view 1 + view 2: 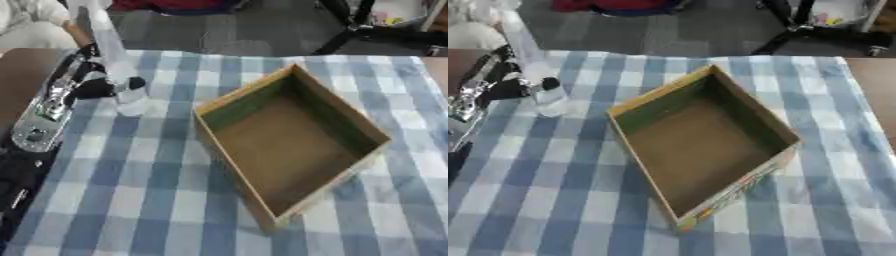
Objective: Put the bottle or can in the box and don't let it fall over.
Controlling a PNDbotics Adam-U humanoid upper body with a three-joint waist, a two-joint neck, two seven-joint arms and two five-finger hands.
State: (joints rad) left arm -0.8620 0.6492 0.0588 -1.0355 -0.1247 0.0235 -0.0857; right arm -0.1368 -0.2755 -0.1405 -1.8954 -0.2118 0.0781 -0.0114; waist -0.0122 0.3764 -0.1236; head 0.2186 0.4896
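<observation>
So there's a blue-and-white checked tablecloth (pixel 131 200) with an open, empty cardboard box (pixel 293 140) mid-table. The robot's black-and-silver left hand (pixel 87 82) sits at 10 o'clock from the box, fingers curled round a clear plastic bottle (pixel 122 75). The bottle's upright, long axis roughly vertical, on the cloth just outside the box. Right hand's nowhere visible.

One clear bottle (pixel 122 75), one open cardboard box (pixel 293 145), one checked tablecloth (pixel 131 200), and one robot hand (pixel 96 82) showing, the left.
</observation>
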